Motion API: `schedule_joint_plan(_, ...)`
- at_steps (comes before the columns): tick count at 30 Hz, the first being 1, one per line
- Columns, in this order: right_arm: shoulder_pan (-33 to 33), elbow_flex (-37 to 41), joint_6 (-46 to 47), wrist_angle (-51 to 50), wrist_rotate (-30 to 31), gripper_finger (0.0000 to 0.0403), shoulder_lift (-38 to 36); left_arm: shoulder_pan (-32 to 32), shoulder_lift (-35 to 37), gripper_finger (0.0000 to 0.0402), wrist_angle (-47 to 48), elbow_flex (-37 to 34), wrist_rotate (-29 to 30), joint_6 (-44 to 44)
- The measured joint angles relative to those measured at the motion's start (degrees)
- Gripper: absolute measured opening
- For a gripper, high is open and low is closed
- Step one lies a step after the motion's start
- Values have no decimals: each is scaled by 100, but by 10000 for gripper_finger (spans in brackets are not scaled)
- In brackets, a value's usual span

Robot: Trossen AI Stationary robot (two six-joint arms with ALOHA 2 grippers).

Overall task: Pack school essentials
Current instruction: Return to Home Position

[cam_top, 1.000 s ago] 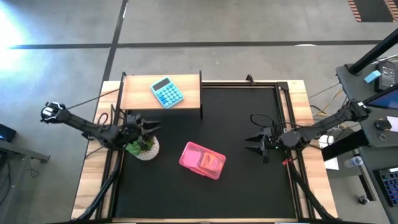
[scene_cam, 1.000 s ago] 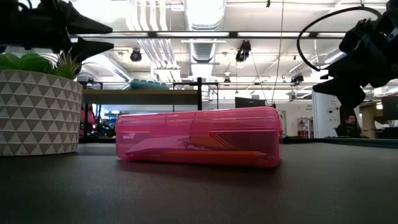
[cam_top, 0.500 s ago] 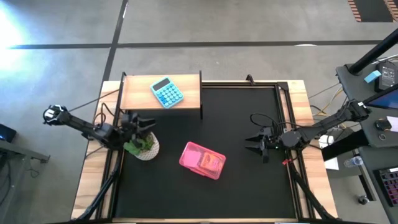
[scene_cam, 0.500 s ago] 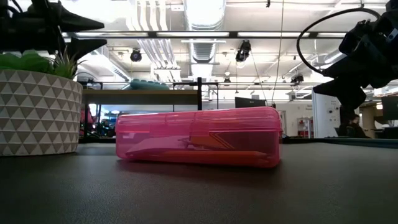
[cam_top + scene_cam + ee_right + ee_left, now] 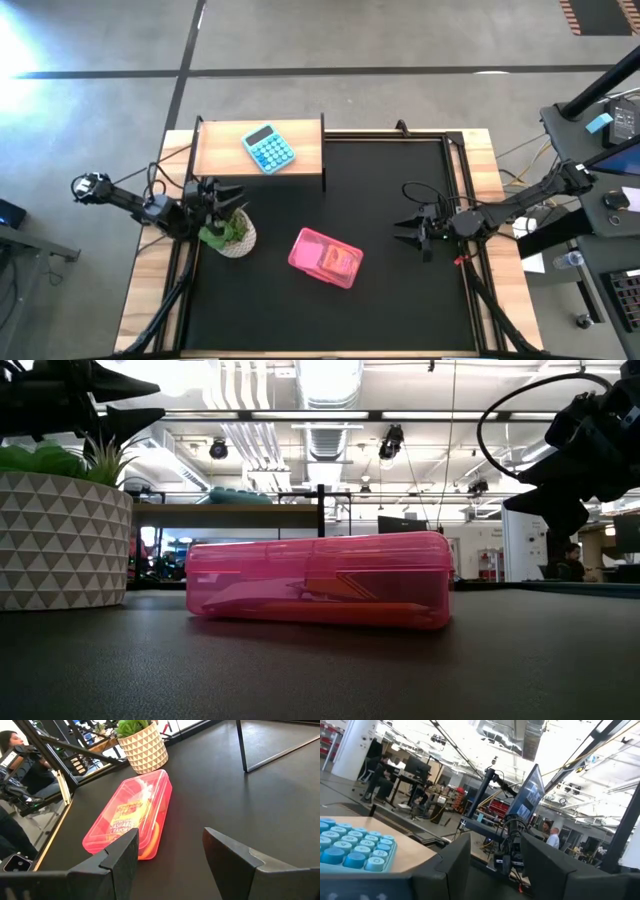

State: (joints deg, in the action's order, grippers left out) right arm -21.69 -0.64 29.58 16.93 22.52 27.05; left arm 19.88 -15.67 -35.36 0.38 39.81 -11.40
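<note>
1. Lying flat on the black table mat (image 5: 400, 170), the pink box (image 5: 325, 257) has its lid shut. It sits between the two arms, a little nearer to the potted plant (image 5: 230, 236) than to the right arm.
2. The school essentials (image 5: 131, 815) are inside this box. Through the translucent pink lid and wall only yellow and orange shapes show, and I cannot tell the single items apart.
3. The left gripper (image 5: 230, 197) hangs above the plant. Its jaws stand apart and there is nothing between them.
4. The right gripper (image 5: 402, 231) hovers over the mat to the right of the box, well apart from it and pointing toward it. Its jaws are wide open and hold nothing.
5. The light-blue calculator (image 5: 268, 148) rests on the wooden shelf (image 5: 225, 150) at the back left of the table, outside of the box
</note>
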Motion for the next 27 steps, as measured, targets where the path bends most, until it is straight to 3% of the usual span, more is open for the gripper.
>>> schedule_joint_plan(27, 0, 2, 0, 0, 0, 210, 0, 4, -508, 157, -4, -11, 13, 2)
